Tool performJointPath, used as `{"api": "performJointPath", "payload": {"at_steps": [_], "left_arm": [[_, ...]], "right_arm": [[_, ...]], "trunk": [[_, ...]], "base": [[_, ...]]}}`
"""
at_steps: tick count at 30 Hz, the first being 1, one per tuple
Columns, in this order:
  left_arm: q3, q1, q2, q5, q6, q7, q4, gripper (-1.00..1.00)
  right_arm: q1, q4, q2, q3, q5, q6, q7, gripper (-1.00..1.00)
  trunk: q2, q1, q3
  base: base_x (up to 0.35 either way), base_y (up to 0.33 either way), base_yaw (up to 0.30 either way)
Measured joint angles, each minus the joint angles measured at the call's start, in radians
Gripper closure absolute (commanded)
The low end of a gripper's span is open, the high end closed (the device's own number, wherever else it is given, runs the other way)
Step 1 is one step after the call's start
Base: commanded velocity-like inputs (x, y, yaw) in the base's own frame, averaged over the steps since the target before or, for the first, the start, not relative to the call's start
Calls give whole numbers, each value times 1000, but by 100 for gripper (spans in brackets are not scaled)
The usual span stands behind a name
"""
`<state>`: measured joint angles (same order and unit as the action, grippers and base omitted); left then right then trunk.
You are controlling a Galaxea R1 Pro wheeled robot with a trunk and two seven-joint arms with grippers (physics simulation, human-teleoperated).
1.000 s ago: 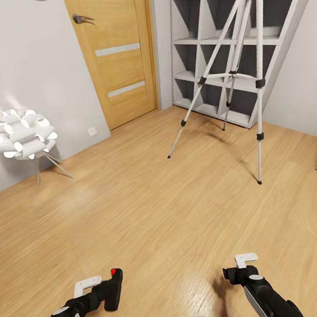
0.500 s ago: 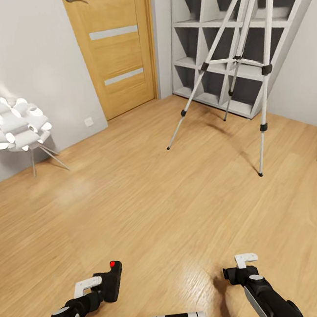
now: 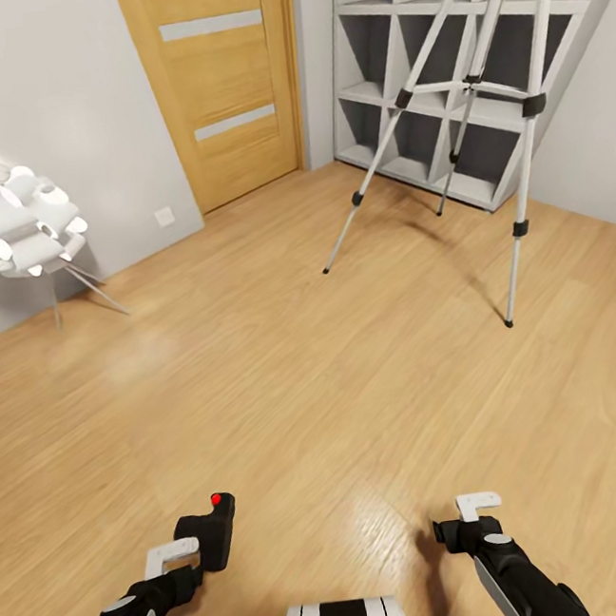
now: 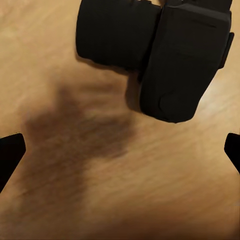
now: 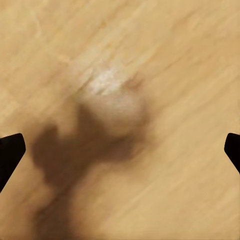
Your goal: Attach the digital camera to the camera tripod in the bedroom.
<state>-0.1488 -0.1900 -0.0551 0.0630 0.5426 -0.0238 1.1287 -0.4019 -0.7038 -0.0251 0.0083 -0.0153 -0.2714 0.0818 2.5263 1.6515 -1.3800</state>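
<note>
Head view has the left pincer (image 3: 197, 550) open and empty, the digital camera (image 3: 211, 529) on the floor (image 3: 288, 387) just ahead of it; the camera tripod (image 3: 476, 107) stands well ahead by the shelf (image 3: 384, 51); right pincer (image 3: 466, 520) looks wide, empty; driving on could clip a tripod leg and topple it, or bump the camera.

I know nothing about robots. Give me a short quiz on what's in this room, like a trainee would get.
1. True or false: the camera tripod stands on the wood floor in front of the grey cube shelf.
2. At which tool is the digital camera seen in the head view?
A. the left tool
B. the right tool
C. neither, it lies by the door
3. Fill in: the round button on top of the digital camera is ___.

Key: 1 true; 2 A; 3 red.
</note>
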Motion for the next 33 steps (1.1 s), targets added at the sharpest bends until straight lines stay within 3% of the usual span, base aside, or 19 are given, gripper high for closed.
{"api": "performJointPath", "payload": {"at_steps": [9, 12, 15, 19, 24, 25, 29, 33], "left_arm": [[6, 0, -1, 0, -1, 2, -2, -100], [23, 0, -2, -1, -1, 22, -2, -100], [46, 0, -4, -3, -3, 82, -1, -100], [50, 0, -5, -5, -4, 110, -1, -100], [53, 0, -5, -7, -7, 127, 2, -100], [53, 0, -5, -7, -9, 128, 3, -100], [54, 0, -5, -8, -11, 130, 5, -100], [54, 0, -5, -8, -12, 130, 7, -100]], "right_arm": [[0, 0, 0, 0, 0, 0, -1, -100], [0, 0, 1, 0, 0, 0, -1, -100], [0, -1, 1, 0, 0, 0, -1, -100], [0, -5, 0, 0, 0, 0, -2, -100], [0, -126, 0, 0, -1, -57, -5, -100], [0, -198, 0, -2, -1, -117, -6, -100], [0, -315, -1, -5, 1, -217, -8, -100], [0, -376, -1, -6, 0, -276, -8, -100]], "trunk": [[2, 4, -35], [3, 5, -46], [4, 7, -58], [4, 9, -74], [6, 11, -93], [6, 11, -97], [7, 13, -112], [8, 15, -128]], "base": [[0, 0, 0], [0, 0, 0], [0, 0, 0], [0, 0, 0], [0, 0, 0], [0, 0, 0], [0, 0, 0], [0, 0, 0]]}}
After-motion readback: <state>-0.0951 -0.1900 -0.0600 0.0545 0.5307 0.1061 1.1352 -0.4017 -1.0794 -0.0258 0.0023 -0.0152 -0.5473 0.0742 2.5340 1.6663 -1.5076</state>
